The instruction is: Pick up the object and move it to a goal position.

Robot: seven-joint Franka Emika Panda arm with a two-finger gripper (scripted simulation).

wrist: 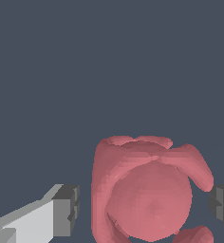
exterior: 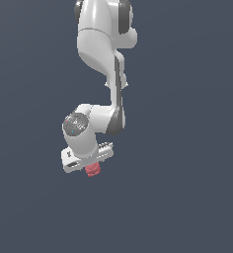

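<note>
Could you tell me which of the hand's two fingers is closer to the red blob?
The finger showing only its dark pad: the red blob nearly meets it, while a clear gap separates the white-bodied finger.

Open room all round the hand (exterior: 91, 165) (only the blob (exterior: 93, 170) between).

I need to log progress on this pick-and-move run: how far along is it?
Done: the gripper is positioned over the red-pink object, which sits between its fingers in the wrist view. In hand: the grasp itself; gaps show on both sides of the object, so the jaws look open, not clamped. Left: closing, lifting and carrying it to the goal, which no view shows.
</note>
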